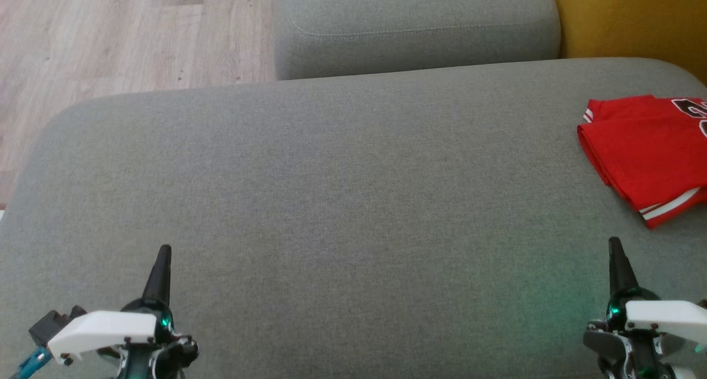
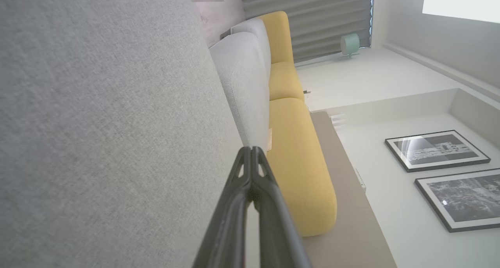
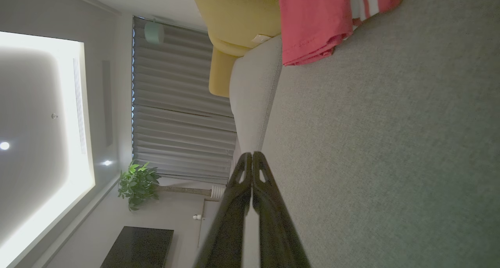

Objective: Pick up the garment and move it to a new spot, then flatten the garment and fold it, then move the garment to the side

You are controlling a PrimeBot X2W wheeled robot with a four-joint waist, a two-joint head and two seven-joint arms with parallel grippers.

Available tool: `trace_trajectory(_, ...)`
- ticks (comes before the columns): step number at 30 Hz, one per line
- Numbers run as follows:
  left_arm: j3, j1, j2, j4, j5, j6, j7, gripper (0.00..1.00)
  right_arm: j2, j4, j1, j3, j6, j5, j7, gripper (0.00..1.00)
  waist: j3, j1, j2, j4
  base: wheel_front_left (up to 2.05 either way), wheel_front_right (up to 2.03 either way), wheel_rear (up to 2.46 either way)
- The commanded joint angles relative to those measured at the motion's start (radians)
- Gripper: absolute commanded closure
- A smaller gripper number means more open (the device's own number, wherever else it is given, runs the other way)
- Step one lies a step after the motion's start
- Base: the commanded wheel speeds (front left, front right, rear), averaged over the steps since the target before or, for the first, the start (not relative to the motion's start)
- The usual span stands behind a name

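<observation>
**Folded and set aside: little or nothing left**

Lying at the far right edge of the broad grey fabric sofa seat [image 1: 342,202]: red fabric garment with white stripe trim and dark lettering [image 1: 646,152], partly cut off by the head view's border. From the right wrist view, visible as stacked layers with a straight stitched hem, so folded rather than crumpled. Judged from that lie: pick-up, flattening, folding and the move to the side all apparently complete. Left gripper [image 1: 164,250] low at the left and right gripper [image 1: 613,241] low at the right, each with fingers pressed tight together and holding nothing. Both well apart from the cloth, the right one nearer. Possibly remaining: a small tidy of the striped lower corner, slightly askew. Otherwise no step visibly outstanding.
</observation>
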Motion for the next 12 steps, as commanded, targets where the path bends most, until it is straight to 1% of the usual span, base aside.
trace_trajectory(1, 0.041, -0.066, 0.013, -0.027, -0.031, -0.013, 0.01, 1.0, -0.003, -0.039, -0.07, 0.013, -0.001, 0.034, 0.011, 1.0, 0.002, 0.0, 0.0, -0.001, 0.0, 0.0, 0.0)
trace_trajectory(12, 0.072, -0.101, 0.011, -0.015, -0.158, -0.031, 0.042, 1.0, -0.001, -0.042, -0.097, -0.005, -0.001, 0.16, 0.043, 1.0, 0.017, 0.0, 0.0, -0.007, 0.0, 0.0, 0.0)
